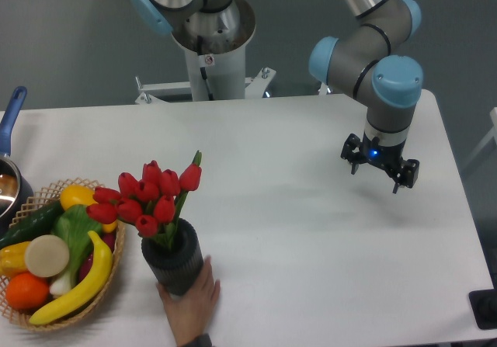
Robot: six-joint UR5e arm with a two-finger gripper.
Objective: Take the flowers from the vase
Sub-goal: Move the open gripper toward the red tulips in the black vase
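**A:** What sits along the left edge of the table?

**B:** A pot with a blue handle is cut off by the left edge. Just beside it, at the front left corner, is a wicker basket holding a banana, a cucumber, an orange and other fruit and vegetables.

**A:** And the flowers?

**B:** The flowers, red tulip buds on green stems, stand upright in the vase. The vase is a dark ribbed cylinder just right of the basket, near the front edge. A person's hand reaches in from the front edge and rests against the vase's base.

**A:** Where is the robot?

**B:** The arm comes down over the right half of the table. Its gripper hangs above the surface near the right edge, well apart from the flowers. Its two fingers are spread, released, with nothing between them.
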